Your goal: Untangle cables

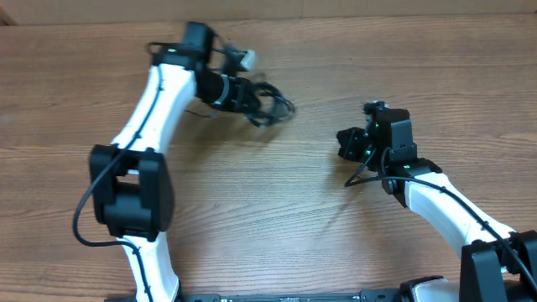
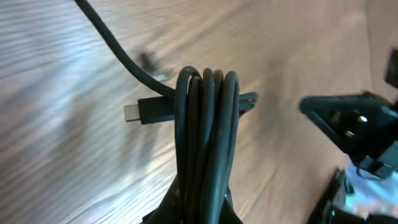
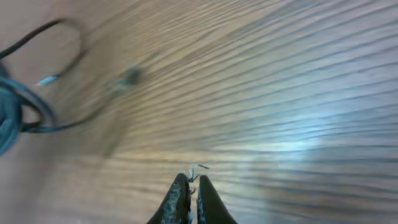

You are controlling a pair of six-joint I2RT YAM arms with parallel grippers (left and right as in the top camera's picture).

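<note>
While the looped cables [image 2: 208, 137] are clamped in the closed left gripper [image 2: 198, 214] over the left half of the table [image 1: 277, 210], the right gripper [image 3: 193, 190] is seen pinched shut well apart, a tiny pale scrap [image 3: 198, 168] at its tips.

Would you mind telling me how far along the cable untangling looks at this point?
Done: nothing visibly; the cables form one tight looped bundle with a plug tip poking out. In hand: the left hand is shut on that bundle; the right hand is shut too, apart from it over the table. Left: pulling the loops apart and laying each cord out separately.
</note>
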